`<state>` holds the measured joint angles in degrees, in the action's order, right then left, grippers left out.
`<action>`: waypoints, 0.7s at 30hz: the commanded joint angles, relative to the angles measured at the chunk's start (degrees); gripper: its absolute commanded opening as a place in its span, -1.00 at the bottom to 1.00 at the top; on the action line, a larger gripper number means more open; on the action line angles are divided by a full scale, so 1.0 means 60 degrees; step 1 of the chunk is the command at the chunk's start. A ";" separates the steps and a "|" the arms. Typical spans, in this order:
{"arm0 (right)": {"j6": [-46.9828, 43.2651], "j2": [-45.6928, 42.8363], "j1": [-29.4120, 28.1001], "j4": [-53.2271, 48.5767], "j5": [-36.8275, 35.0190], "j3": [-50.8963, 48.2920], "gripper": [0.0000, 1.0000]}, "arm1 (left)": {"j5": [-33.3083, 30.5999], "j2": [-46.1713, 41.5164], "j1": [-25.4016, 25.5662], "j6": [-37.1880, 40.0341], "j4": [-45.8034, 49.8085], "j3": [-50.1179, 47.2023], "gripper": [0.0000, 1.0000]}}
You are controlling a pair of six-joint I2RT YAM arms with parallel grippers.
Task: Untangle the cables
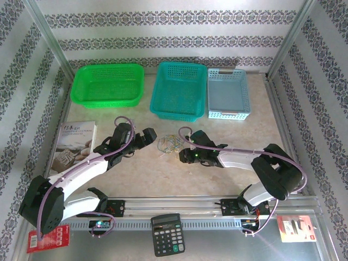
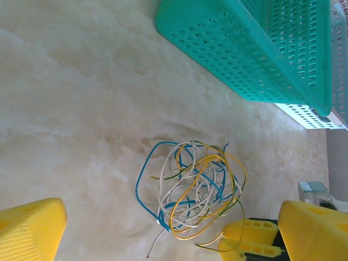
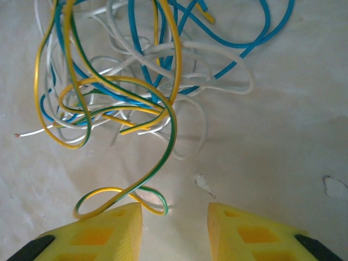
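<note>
While the cables (image 2: 190, 190) lie tangled mid-table, my left gripper (image 2: 171, 215) faces them, fingers spread wide. My right gripper (image 3: 174, 212) stands partly spread, a yellow-green loop (image 3: 157, 163) at one fingertip (image 3: 130, 217).

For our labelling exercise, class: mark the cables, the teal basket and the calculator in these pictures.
cables (image 2: 190, 190), left wrist view, middle of the tangle.
teal basket (image 1: 176, 113), top external view, its near wall.
calculator (image 1: 168, 242), top external view, its keypad.

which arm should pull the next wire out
Likely right: right gripper beside the yellow-green wire loop trailing from the tangle of thin yellow, blue and white cables; left gripper wide open, farther off.
</note>
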<state>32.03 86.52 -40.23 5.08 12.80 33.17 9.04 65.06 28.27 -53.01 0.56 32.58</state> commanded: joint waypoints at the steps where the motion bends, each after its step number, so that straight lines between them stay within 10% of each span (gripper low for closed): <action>1: 0.0066 0.0278 0.0069 0.0453 0.0138 0.0262 -0.28 | 0.0059 0.0109 0.0118 -0.0130 -0.0368 0.0242 1.00; 21: 0.0086 -0.0197 0.0075 0.0232 0.0231 0.0419 -0.38 | 0.0105 0.0242 0.0109 -0.0144 -0.0393 0.0225 1.00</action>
<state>32.82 87.64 -39.88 6.26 14.06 34.63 9.04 65.98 28.45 -53.04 0.38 32.58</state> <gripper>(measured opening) 0.309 0.999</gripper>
